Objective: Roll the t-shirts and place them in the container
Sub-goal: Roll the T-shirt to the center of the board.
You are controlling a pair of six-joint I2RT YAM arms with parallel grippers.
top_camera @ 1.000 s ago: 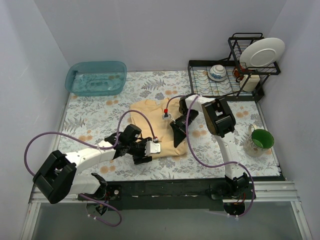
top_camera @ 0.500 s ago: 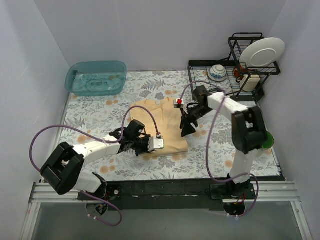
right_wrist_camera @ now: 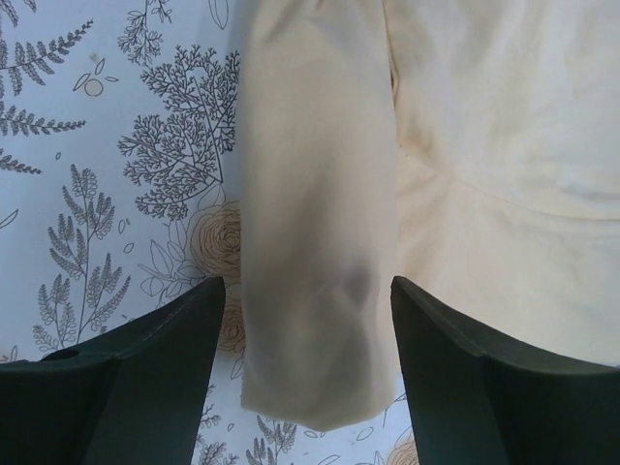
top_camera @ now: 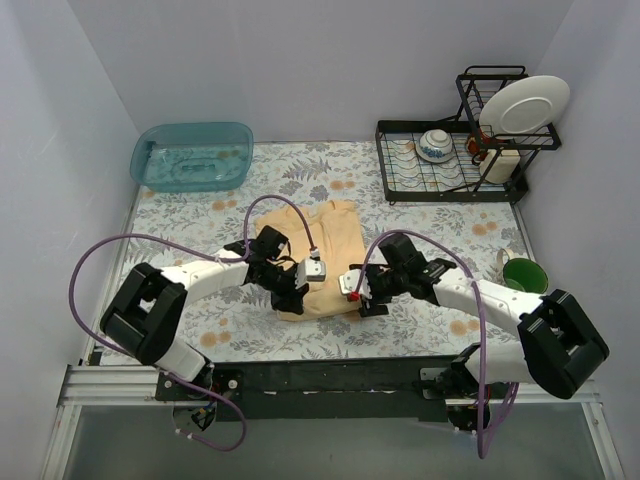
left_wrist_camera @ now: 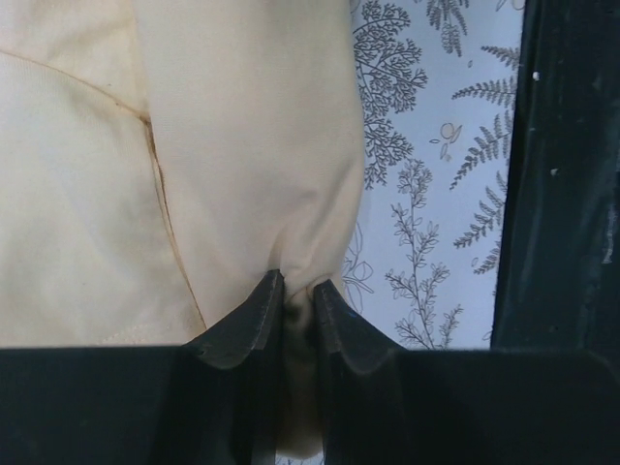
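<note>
Top view with the two wrist views. The cream t-shirt (top_camera: 318,232) lies partly folded at the centre of the floral table cover (top_camera: 190,225), its long axis running from 12 o'clock towards 6 o'clock. The left gripper (left_wrist_camera: 297,286) reaches in from 8 o'clock to the shirt's near end. Its fingers are drawn narrow and pinch a small ridge of cloth at the hem, beside a brownish seam line, and the floral cover shows just past the shirt's edge. The right gripper (right_wrist_camera: 307,291) comes in from 4 o'clock to the same near end. Its fingers (right_wrist_camera: 155,378) stand wide apart on either side of a narrow folded strip of the shirt and grip nothing. The strip lies flat on the cover, just beside the shirt's main body. In the top view the two grippers sit near each other at the shirt's 6 o'clock edge, the left at its 7 o'clock corner and the right at its 5 o'clock corner. A blue tub (top_camera: 192,156) stands at 10 o'clock. A wire dish rack (top_camera: 400,190) at 2 o'clock holds a bowl (top_camera: 436,145) and an upright white plate (top_camera: 525,105). A green cup (top_camera: 524,277) sits at 3 o'clock, well apart from the shirt.
</note>
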